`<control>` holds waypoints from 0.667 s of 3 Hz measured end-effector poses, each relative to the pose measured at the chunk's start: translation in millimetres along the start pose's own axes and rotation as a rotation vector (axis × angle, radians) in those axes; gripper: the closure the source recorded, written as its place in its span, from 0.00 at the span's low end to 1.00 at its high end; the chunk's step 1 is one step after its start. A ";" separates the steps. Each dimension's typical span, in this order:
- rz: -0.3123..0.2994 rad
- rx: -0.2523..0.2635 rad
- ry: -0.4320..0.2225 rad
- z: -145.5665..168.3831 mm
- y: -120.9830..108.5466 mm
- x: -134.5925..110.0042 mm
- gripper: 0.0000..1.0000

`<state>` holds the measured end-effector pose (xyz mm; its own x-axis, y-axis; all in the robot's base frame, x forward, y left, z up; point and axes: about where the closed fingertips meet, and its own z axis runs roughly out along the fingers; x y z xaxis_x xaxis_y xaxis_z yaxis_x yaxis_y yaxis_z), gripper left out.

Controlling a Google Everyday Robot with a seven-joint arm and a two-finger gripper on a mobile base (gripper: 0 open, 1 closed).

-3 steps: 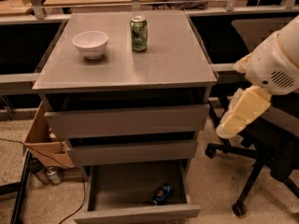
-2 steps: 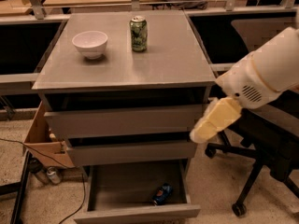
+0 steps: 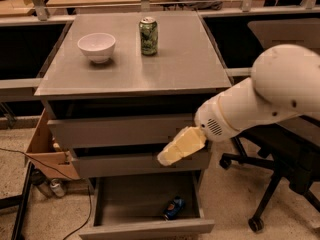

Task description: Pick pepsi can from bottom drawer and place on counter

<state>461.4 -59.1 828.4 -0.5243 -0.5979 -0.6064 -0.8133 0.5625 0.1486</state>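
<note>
The pepsi can [image 3: 174, 207] lies on its side in the open bottom drawer [image 3: 145, 228], near the front right corner, its long axis running diagonally from front-left to back-right. The gripper [image 3: 180, 147] hangs above it, in front of the middle drawer [image 3: 120, 164]; whether it is open or closed cannot be told. The can lies almost straight below, so a descent looks unobstructed. The counter [image 3: 190, 64] has bare room right of the green can [image 3: 148, 35] and the white bowl [image 3: 96, 46].

Matte grey counter [image 3: 190, 69]; glossy white bowl [image 3: 96, 46]; smooth cream plastic tool [image 3: 169, 157] before middle drawer [image 3: 115, 164].
</note>
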 end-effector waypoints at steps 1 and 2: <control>0.070 -0.048 -0.034 48.8 8.8 7.8 0.00; 0.118 -0.082 -0.054 95.0 14.5 18.7 0.00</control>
<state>463.7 -7.9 745.0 -0.6048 -0.4978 -0.6216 -0.7660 0.5772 0.2830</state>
